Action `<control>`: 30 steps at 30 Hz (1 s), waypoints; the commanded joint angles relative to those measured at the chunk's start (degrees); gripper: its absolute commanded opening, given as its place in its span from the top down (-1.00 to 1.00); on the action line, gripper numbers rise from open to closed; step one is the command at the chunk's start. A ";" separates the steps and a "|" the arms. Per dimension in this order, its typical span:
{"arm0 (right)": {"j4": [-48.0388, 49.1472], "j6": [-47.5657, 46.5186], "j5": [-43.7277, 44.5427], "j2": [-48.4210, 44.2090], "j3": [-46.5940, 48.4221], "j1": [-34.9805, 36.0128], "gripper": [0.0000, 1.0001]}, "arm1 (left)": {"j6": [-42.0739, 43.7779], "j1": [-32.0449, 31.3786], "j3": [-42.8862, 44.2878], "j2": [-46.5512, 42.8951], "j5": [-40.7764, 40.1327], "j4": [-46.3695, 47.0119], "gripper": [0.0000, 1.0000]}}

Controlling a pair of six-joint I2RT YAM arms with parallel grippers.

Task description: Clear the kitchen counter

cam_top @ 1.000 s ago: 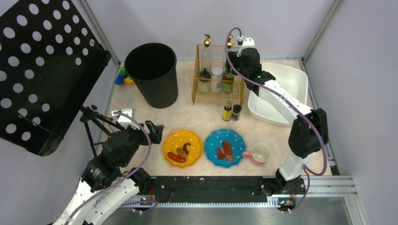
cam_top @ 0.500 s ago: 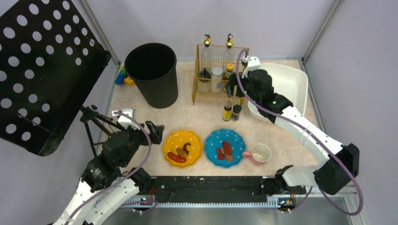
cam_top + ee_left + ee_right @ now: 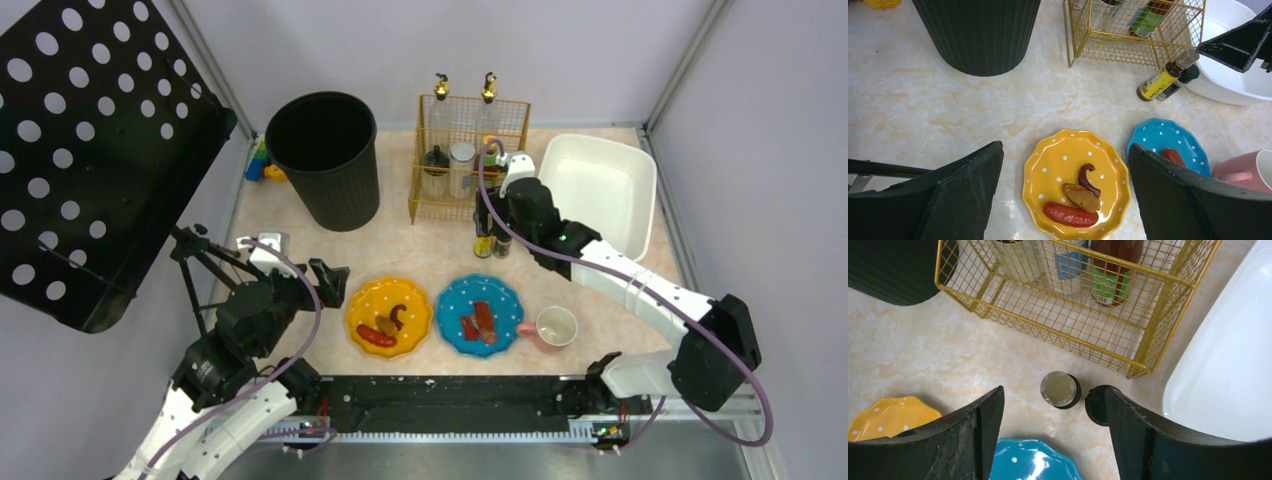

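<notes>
The kitchen counter (image 3: 420, 255) carried a black bin (image 3: 325, 160) at ten o'clock, gold rack (image 3: 414, 190) at twelve, white tub (image 3: 600, 185) at two, and yellow plate (image 3: 360, 303), blue plate (image 3: 455, 298) and pink mug (image 3: 553, 328) from seven to five.

White arm links (image 3: 640, 290), black joints (image 3: 715, 352), purple looping cables (image 3: 318, 322), black wedge-shaped pincer fingers (image 3: 958, 195)

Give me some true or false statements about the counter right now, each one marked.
1. The yellow plate has food on it. True.
2. The pink mug sits inside the white tub. False: it stands on the kitchen counter beside the blue plate.
3. The right gripper hangs open over two small bottles. True.
4. The black bin lies on its side. False: it stands upright.
5. The left gripper grips the yellow plate. False: it is open and empty.
</notes>
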 commanded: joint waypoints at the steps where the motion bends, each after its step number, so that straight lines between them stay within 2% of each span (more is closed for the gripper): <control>1: 5.19 1.22 3.97 2.20 -0.52 0.37 -0.44 | 0.05 0.30 -0.11 -0.73 0.63 1.15 -0.98; 10: 9.08 2.61 4.75 7.00 -0.53 0.38 -0.32 | 0.16 0.31 -0.09 -0.69 0.76 1.24 -0.98; 20: 9.07 3.40 3.63 9.91 0.13 0.41 -0.18 | 0.24 0.32 -0.14 -0.49 0.98 1.34 -0.98; 30: 9.23 3.34 3.12 12.11 0.66 0.39 0.17 | 0.33 0.27 -0.15 0.09 1.08 1.33 -0.98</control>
